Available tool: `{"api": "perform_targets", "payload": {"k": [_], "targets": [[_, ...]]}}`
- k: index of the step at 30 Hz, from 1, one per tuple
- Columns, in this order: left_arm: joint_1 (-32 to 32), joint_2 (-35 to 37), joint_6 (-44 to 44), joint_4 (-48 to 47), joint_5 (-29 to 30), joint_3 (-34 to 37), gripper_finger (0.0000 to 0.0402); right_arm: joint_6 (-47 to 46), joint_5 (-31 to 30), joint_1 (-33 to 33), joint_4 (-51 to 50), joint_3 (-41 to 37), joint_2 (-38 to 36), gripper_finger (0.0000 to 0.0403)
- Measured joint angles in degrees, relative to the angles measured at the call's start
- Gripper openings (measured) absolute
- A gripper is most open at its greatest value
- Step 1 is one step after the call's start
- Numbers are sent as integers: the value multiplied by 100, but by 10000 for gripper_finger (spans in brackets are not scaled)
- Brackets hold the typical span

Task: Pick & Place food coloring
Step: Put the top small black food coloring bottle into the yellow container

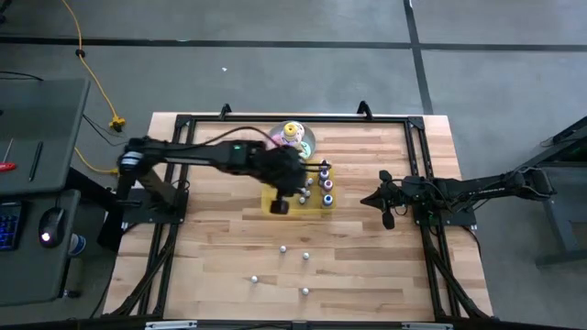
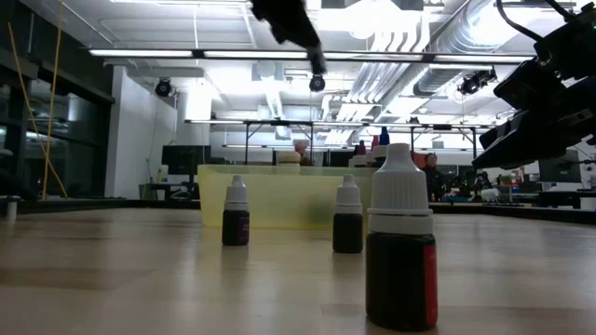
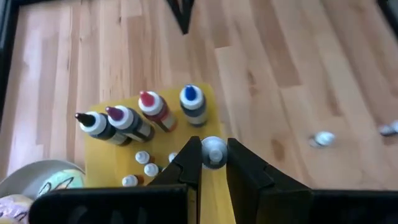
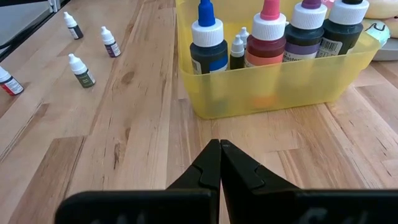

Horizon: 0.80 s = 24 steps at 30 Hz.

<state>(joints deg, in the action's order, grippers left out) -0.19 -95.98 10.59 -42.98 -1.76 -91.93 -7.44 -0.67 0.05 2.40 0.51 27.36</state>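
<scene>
My left gripper [image 3: 214, 155] is shut on a tiny food coloring bottle [image 3: 215, 151] with a pale cap, held above the near end of the translucent yellow tray [image 3: 99, 163]. Several tall dye bottles [image 3: 155, 111] and a few tiny bottles [image 3: 144, 168] stand upright in the tray. Several more tiny bottles [image 1: 282, 247] stand on the table nearer the front; three show in the low view [image 2: 236, 214]. My right gripper [image 4: 219, 155] is shut and empty, low over the table to the right of the tray [image 4: 280, 87]. My left gripper pinches the tiny bottle at its pale cap end [image 3: 215, 159] between its two fingers, which come from above and point down. The bottle is lifted clear, high over the tray in the low view [image 2: 318, 82]; its body is hidden under the cap.
A round plate with stacked pastel ring toys [image 1: 293, 137] sits just beyond the tray's far end. Dark frame rails [image 1: 417, 156] run along the table's left, right and far sides. Bare wood lies between the tray and the loose bottles [image 4: 81, 70].
</scene>
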Motion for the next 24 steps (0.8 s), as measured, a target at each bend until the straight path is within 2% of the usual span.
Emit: {"api": "perform_targets", "payload": {"k": [5,13,24], "targets": [[83,-752,-42,7,250,-292,37,0,0,0,41,0,1,0],[135,-1537,-32,216,272,-306,37,0,0,-2,34,0,-7,0],[133,-1955,-201,216,280,-293,37,0,0,-2,2,0,2,0]]}}
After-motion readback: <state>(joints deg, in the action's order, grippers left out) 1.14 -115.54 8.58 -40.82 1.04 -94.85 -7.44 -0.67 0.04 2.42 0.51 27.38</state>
